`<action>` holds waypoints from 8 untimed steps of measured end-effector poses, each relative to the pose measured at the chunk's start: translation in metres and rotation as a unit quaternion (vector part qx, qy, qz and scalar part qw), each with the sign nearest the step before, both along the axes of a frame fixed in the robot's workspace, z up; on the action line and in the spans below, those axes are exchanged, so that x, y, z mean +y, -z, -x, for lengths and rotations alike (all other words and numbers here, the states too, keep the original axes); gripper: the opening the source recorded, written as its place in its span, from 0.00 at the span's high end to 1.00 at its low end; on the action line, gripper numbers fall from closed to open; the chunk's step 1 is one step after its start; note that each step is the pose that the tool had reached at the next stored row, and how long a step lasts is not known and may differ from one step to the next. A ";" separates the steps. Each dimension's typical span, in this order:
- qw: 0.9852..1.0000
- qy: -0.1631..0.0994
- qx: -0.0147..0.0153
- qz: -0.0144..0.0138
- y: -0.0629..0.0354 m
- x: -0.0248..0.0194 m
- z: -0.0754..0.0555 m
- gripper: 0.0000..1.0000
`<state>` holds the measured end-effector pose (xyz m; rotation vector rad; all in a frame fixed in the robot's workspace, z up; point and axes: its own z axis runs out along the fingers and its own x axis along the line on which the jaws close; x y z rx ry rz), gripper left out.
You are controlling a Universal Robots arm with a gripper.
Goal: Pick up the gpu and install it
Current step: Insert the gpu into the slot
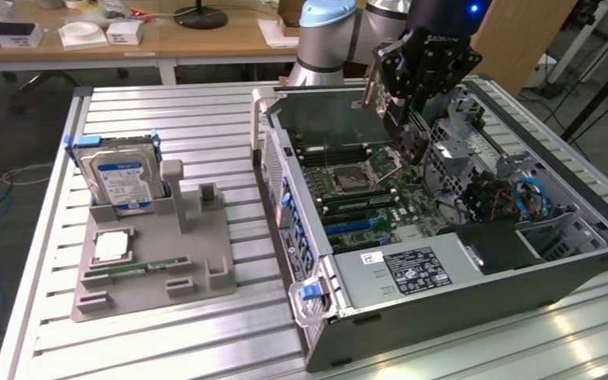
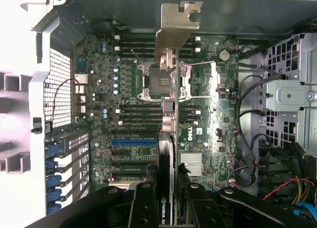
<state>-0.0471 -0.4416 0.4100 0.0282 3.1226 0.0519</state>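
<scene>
My gripper (image 1: 410,119) hangs over the open computer case (image 1: 557,269), above the motherboard (image 1: 373,194). In the wrist view my gripper (image 2: 166,208) is around the gpu (image 2: 174,34), seen edge-on. Its thin card runs out from between the black fingers (image 2: 143,203), and the silver end bracket is at its far end. A green label sits on the cooler side near the fingers. The card floats clear of the motherboard (image 2: 124,114), over the processor socket (image 2: 158,82) and beside the blue expansion slot (image 2: 133,141).
At the exterior view's left a grey fixture (image 1: 203,261) holds an upright hard drive (image 1: 123,178) with a blue-white label, a processor chip (image 1: 112,245) and a memory stick (image 1: 135,269). Cables (image 2: 247,114) and a drive cage (image 2: 292,94) crowd one side of the case.
</scene>
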 end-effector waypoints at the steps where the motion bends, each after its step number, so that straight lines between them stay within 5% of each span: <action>1: 1.000 -0.001 0.000 0.000 0.0000 0.0000 0.000 0.74; 8: 1.000 -0.009 0.000 0.000 0.0000 0.0000 0.000 0.74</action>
